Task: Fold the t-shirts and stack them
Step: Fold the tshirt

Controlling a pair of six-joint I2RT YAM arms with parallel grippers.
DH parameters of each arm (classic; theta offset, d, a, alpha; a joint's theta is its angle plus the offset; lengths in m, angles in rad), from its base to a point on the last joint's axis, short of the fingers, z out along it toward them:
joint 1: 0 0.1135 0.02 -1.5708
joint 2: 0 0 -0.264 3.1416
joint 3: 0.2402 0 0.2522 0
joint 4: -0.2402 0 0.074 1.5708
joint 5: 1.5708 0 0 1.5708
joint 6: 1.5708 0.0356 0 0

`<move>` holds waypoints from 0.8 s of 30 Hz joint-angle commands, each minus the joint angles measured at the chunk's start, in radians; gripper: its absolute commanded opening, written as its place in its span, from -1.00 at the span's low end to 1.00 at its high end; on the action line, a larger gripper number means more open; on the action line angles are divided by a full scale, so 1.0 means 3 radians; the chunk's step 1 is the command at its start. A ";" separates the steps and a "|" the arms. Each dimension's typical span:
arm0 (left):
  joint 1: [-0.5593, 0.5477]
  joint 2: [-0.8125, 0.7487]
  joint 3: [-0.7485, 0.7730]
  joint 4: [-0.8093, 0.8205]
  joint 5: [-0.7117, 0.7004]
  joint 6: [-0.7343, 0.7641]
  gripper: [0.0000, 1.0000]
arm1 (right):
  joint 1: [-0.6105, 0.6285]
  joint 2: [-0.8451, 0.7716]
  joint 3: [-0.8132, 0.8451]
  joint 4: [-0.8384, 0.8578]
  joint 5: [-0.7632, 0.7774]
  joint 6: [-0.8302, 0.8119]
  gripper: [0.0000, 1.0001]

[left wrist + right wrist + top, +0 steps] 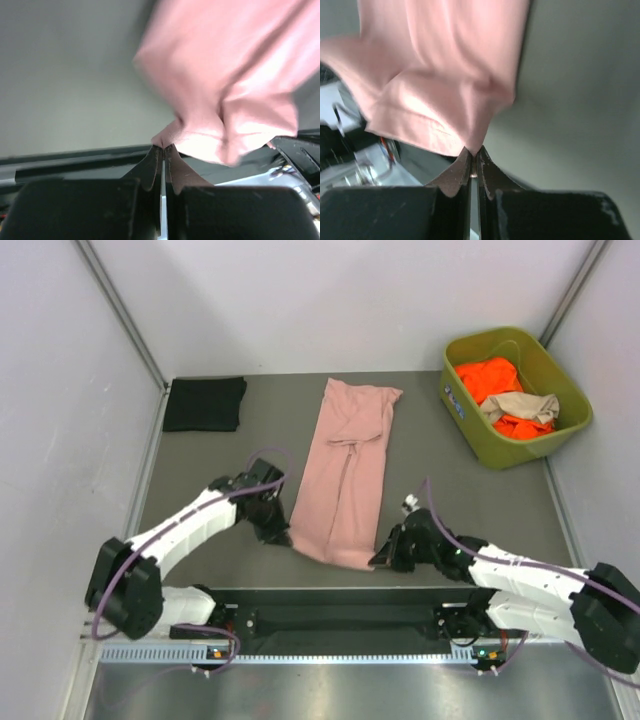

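The dusty pink t-shirt (pixel 345 475) is laid as a long strip on the desk (pixel 440 490); its near corners are clamped by the left tool (pixel 279 536) and the right tool (pixel 382 561); a crosswise fold is judged in hand; an even lift toward the far end is called for.

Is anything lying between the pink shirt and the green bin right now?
No. The top view shows only bare grey table between the pink shirt and the green bin.
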 commanded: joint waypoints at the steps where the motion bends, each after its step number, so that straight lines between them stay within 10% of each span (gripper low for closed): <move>1: 0.0015 0.0521 0.0733 -0.0154 -0.0233 0.0296 -1.00 | -0.0563 -0.0041 0.0298 -0.0403 -0.0181 -0.0562 -1.00; 8: 0.0316 0.1438 0.1858 -0.0154 -0.0142 0.0649 -1.00 | -0.1560 0.0915 0.1462 -0.0751 -0.0708 -0.1513 -1.00; 24: 0.0798 0.3351 0.4201 -0.0303 0.0477 0.0992 -1.00 | -0.2068 0.2838 0.3520 -0.1273 -0.0923 -0.1923 -1.00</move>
